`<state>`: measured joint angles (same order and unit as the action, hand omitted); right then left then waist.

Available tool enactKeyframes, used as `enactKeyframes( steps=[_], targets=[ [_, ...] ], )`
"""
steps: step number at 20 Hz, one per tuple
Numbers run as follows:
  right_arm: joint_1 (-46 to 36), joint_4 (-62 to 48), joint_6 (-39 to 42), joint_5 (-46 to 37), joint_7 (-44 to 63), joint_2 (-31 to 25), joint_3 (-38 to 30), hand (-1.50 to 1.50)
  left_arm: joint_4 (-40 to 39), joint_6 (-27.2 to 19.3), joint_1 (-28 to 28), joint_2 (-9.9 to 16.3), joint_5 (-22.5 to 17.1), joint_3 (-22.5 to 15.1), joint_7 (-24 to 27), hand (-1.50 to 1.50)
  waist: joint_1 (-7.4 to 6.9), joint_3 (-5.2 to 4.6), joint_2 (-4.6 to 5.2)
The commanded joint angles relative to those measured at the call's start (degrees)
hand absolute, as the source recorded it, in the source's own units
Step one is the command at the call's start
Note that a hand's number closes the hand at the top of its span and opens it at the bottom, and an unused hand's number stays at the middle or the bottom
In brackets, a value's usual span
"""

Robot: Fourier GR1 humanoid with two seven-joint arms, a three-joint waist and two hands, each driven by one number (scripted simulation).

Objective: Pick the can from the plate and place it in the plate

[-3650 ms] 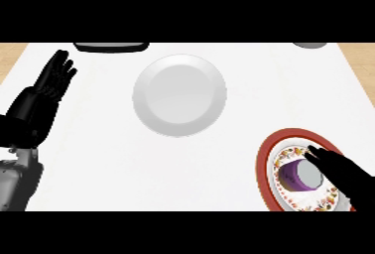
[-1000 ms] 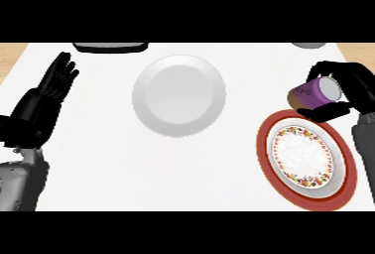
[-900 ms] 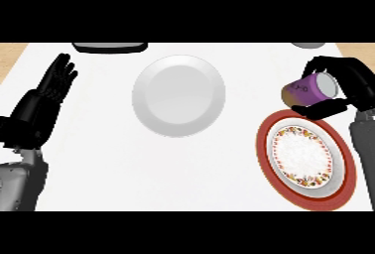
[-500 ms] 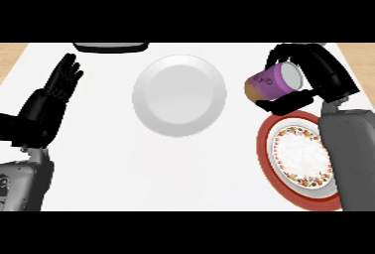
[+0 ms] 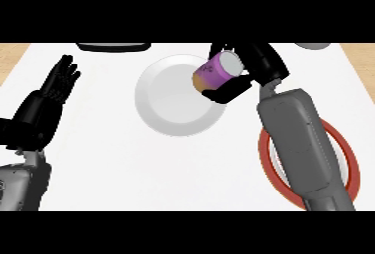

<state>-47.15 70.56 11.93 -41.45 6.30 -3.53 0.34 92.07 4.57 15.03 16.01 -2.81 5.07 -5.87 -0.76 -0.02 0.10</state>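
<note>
My right hand (image 5: 253, 64) is shut on a purple can (image 5: 216, 73) with a pale lid, holding it tilted over the right edge of the plain white plate (image 5: 172, 99). The red-rimmed patterned plate (image 5: 350, 163) lies at the right, mostly hidden under my right forearm. My left hand (image 5: 51, 94) rests open at the left, fingers up.
A dark round object (image 5: 113, 46) sits at the counter's far edge above the white plate. A grey object (image 5: 316, 45) shows at the far right edge. Wood shows beyond the counter's corners.
My right hand lifted the can off the red-rimmed plate and carried it left, from beside that plate to over the white plate's right edge. The left hand stayed put.
</note>
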Motion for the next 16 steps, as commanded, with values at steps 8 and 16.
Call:
enactKeyframes(
  steps=[8,16],
  targets=[
    [-16.32,-30.19,-17.02,2.54,1.63,3.50,7.94,1.50,-0.66,1.28,4.42,-0.32,-0.40,-0.24,-2.23,0.00,-1.91,0.01,0.56],
    [-16.88,-43.57,-25.49,11.17,-1.41,3.53,14.77,1.50,-2.81,0.84,6.40,-1.61,1.33,-1.46,-1.01,0.00,-3.71,0.00,1.19]
  ],
)
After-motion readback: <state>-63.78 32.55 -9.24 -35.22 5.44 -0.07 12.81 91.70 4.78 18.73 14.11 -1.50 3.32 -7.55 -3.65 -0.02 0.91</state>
